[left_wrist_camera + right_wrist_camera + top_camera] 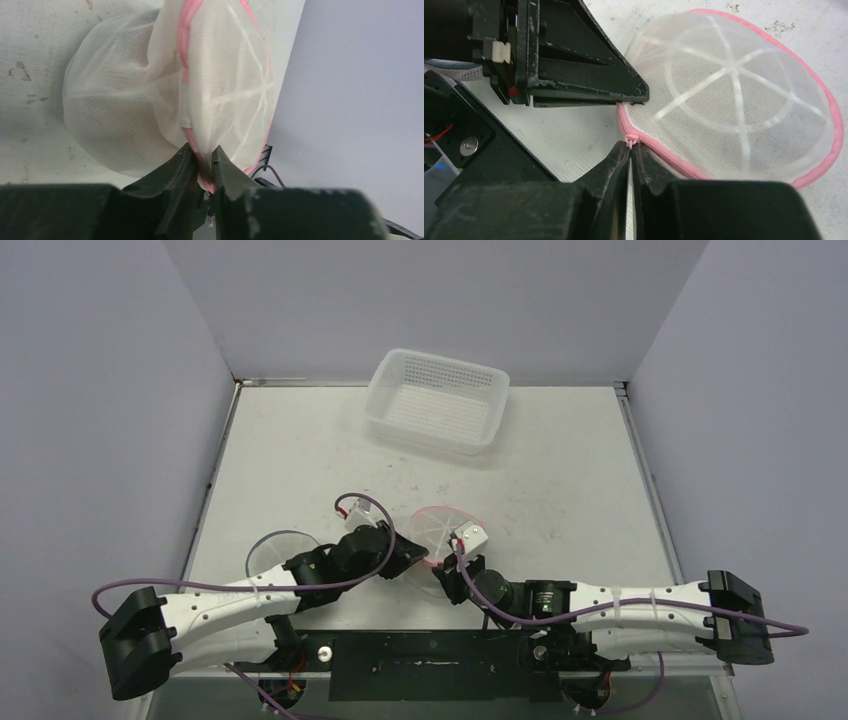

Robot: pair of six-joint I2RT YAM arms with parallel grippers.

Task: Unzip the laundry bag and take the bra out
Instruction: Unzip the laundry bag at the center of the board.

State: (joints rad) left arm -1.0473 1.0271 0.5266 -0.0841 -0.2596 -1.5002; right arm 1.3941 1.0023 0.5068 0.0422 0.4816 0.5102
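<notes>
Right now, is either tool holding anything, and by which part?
Both grip the white mesh laundry bag with pink trim: the left tool pinches its pink rim, the right tool pinches the pink zipper pull.

1. Your table (560,470) has a pale, matte top marked with dark scuffs and specks.
2. A thin metal strip (212,475) runs along its left side, and another along the right.
3. Plain lavender-grey panels close it in: back wall (430,300), left wall (100,390), right wall (750,390).
4. Your light is even, with soft shadows.
</notes>
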